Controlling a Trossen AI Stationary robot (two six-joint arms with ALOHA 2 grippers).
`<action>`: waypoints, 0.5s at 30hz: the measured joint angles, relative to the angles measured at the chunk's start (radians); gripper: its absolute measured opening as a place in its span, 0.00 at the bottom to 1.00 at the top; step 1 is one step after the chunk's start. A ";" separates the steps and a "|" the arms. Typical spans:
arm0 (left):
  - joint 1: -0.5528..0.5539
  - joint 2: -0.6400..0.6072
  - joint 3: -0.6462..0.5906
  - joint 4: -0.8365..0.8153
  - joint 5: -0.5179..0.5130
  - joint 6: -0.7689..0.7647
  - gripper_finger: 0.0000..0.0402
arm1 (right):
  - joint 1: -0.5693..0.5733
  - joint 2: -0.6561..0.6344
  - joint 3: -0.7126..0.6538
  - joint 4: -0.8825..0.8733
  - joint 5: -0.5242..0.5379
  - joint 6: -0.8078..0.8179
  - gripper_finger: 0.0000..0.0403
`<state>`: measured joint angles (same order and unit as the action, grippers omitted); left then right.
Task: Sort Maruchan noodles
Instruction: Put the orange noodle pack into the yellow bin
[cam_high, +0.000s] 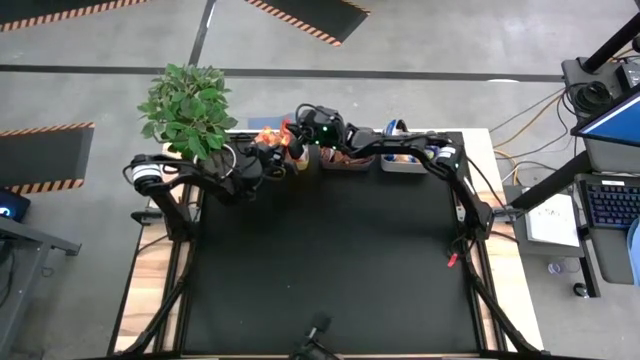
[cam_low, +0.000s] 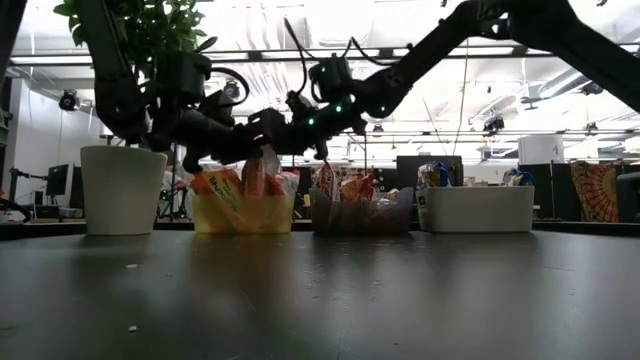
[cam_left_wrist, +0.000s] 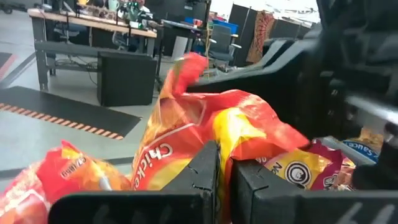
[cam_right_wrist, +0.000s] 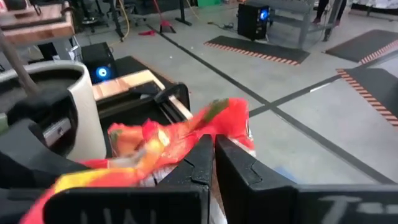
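Both pincers meet above the far-edge bins | high: left pincer (cam_high: 268, 152) and right pincer (cam_high: 298, 140) over the leftmost bin (cam_high: 268, 133) | low: packets (cam_low: 243, 185) upright in that yellow bin | left wrist: fingers clamped on an orange packet (cam_left_wrist: 205, 118) | right wrist: pinching the same packet's edge, it seems | advice: one releases first, avoiding tearing.
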<state>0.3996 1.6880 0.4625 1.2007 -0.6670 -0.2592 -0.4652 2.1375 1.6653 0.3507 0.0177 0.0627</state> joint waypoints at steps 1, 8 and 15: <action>0.000 0.003 0.000 -0.003 0.000 -0.012 0.00 | 0.000 0.009 0.000 0.000 0.000 -0.002 0.02; 0.000 0.024 0.000 -0.013 -0.026 -0.031 0.00 | 0.000 0.037 0.000 0.001 -0.002 -0.005 0.02; 0.000 0.026 0.000 -0.072 -0.031 -0.145 0.00 | 0.000 0.037 0.000 0.003 -0.003 -0.024 0.02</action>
<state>0.3992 1.7142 0.4622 1.1292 -0.6983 -0.4043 -0.4652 2.1741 1.6653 0.3534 0.0147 0.0386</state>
